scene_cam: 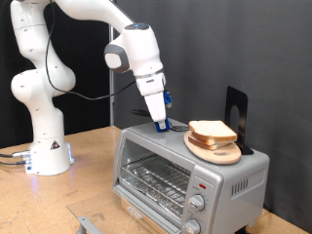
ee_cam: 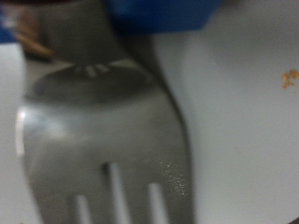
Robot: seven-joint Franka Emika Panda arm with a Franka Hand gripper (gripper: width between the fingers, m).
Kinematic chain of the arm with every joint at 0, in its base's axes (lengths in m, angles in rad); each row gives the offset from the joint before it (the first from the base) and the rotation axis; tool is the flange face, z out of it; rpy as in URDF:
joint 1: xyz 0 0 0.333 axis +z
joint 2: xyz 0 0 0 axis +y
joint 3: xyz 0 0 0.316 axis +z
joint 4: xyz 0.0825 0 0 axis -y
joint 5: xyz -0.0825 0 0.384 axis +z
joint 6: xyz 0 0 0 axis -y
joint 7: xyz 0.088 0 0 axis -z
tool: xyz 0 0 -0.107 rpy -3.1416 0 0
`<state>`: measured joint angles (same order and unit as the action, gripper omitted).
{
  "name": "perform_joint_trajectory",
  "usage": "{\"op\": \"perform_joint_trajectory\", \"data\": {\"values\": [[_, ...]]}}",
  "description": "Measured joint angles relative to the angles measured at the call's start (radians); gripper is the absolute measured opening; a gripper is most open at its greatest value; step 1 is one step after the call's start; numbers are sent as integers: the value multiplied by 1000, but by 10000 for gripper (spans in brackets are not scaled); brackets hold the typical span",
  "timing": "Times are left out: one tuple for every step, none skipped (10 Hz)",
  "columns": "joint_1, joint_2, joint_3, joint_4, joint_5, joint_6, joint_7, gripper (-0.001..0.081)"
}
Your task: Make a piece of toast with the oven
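Observation:
The silver oven (scene_cam: 229, 175) stands on the wooden table at the exterior view's lower right, its glass door folded down in front of the wire rack (scene_cam: 156, 180). On the oven's roof a round wooden plate (scene_cam: 219, 151) carries two stacked pieces of toast (scene_cam: 213, 130), pale with a tan crust. My gripper (scene_cam: 160, 121) points down onto the roof just to the exterior view's left of the plate, with something blue at its tip. A blurred metal fork (ee_cam: 103, 140) fills the wrist view, over the pale oven roof. My blue fingertip shows at the top there.
A black upright stand (scene_cam: 237, 109) rises behind the plate on the oven roof. Two round knobs (scene_cam: 198, 203) sit at the oven's front. The robot base (scene_cam: 44, 146) stands at the exterior view's left. A grey object (scene_cam: 88, 226) lies at the table's bottom edge.

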<state>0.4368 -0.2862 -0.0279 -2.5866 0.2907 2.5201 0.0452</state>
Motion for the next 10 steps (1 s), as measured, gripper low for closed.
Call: {"op": "perform_joint_trajectory", "data": {"values": [[0,0,2,-1,0,1,1,512],[0,0,2,-1,0,1,4,447],[0,0,3,-1,0,1,10,447],[0,0,4,-1,0,0,19,447],[0,-2,4,-1,0,0,27,447],[0,-8,4,0,0,-4,37,447],[-1,-23,3,1,0,-10,41,447],[-3,-46,2,2,0,-15,42,447],[-10,-76,2,4,-7,-23,46,447],[-20,-106,2,6,-19,-47,54,447]]}}
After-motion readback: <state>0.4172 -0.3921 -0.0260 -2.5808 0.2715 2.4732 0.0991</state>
